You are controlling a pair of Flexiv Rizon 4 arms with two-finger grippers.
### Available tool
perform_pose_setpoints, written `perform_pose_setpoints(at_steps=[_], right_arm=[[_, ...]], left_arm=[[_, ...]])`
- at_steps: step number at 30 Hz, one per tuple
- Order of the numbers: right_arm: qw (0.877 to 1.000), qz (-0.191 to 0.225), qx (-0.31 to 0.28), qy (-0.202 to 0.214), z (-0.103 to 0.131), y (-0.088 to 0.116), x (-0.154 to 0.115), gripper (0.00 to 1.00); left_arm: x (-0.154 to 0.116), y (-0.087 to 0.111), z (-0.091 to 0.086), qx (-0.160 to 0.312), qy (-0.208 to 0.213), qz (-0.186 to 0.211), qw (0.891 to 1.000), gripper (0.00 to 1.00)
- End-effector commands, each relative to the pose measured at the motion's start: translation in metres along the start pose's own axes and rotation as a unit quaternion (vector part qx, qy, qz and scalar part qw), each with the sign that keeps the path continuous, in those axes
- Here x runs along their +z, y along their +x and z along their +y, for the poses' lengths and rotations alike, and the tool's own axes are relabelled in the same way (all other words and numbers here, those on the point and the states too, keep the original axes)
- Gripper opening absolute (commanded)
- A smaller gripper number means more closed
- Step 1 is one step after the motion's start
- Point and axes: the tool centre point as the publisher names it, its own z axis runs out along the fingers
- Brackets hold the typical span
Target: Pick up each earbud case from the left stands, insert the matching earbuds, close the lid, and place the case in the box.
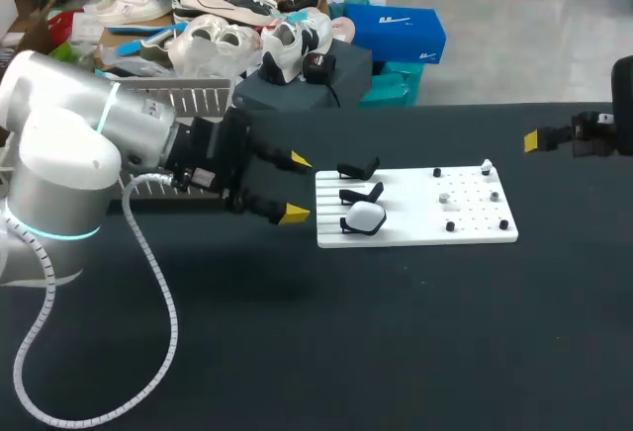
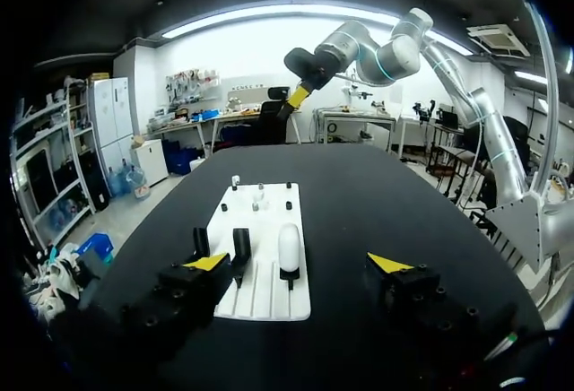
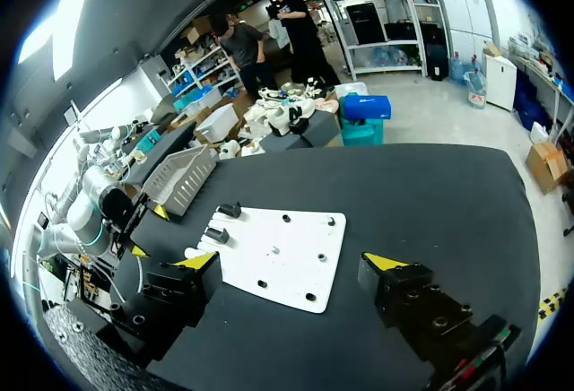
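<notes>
**While the left pincer is hanging open, the case is sitting on its stand**

As the left pincer (image 1: 297,189) is hanging low over the black counter (image 1: 396,352), its two yellow-tipped fingers are standing wide apart and holding nothing. Just ahead of it, a white board (image 1: 415,231) is lying flat on the counter. The white earbud case (image 1: 365,216) is resting on a black stand at the end of the board nearest this pincer. It is sitting ahead of the gap between the two fingers and is not touching them. Two more black stands (image 1: 358,168) are standing in a row beside the case. Further ahead of the pincer, small white earbuds (image 1: 445,197) and black pegs (image 1: 450,225) are sitting on the far half of the board. The right pincer (image 3: 291,261) is hanging up in the air past the board's far end. Its fingers are also spread wide and gripping nothing.
</notes>
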Motion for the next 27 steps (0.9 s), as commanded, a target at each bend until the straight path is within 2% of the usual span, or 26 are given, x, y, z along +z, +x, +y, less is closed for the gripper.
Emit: perform_pose_setpoints(at_steps=[1, 7, 8, 9, 10, 13, 15, 16, 20, 23, 27], right_arm=[[1.000, 0.000, -0.001, -0.003, -0.002, 0.000, 0.001, 1.00], [1.000, 0.000, -0.001, -0.003, -0.002, 0.000, 0.001, 1.00], [1.000, 0.000, -0.001, -0.003, -0.002, 0.000, 0.001, 1.00], [1.000, 0.000, -0.001, -0.003, -0.002, 0.000, 0.001, 1.00], [1.000, 0.000, -0.001, -0.003, -0.002, 0.000, 0.001, 1.00], [1.000, 0.000, -0.001, -0.003, -0.002, 0.000, 0.001, 1.00], [1.000, 0.000, -0.001, -0.003, -0.002, 0.000, 0.001, 1.00], [1.000, 0.000, -0.001, -0.003, -0.002, 0.000, 0.001, 1.00], [1.000, 0.000, -0.001, -0.003, -0.002, 0.000, 0.001, 1.00], [1.000, 0.000, -0.001, -0.003, -0.002, 0.000, 0.001, 1.00], [1.000, 0.000, -0.001, -0.003, -0.002, 0.000, 0.001, 1.00]], left_arm=[[0.013, 0.003, 0.006, 0.003, 0.012, -0.004, 1.000, 1.00], [0.024, 0.009, 0.003, 0.000, 0.014, -0.005, 1.000, 0.98], [0.026, 0.010, 0.003, 0.000, 0.015, -0.005, 1.000, 0.83], [0.029, 0.011, 0.003, -0.001, 0.014, -0.005, 1.000, 0.50], [0.031, 0.012, 0.003, -0.002, 0.012, -0.004, 1.000, 0.48], [0.036, 0.014, 0.003, -0.005, 0.012, -0.003, 1.000, 0.56], [0.039, 0.015, 0.002, -0.006, 0.010, -0.002, 1.000, 0.66], [0.042, 0.015, 0.002, -0.006, 0.009, -0.001, 1.000, 0.67], [0.051, 0.019, 0.003, -0.003, 0.001, 0.001, 1.000, 0.61], [0.058, 0.021, 0.005, -0.006, -0.003, 0.003, 1.000, 0.64], [0.066, 0.023, 0.008, -0.009, -0.007, 0.006, 1.000, 0.57]])
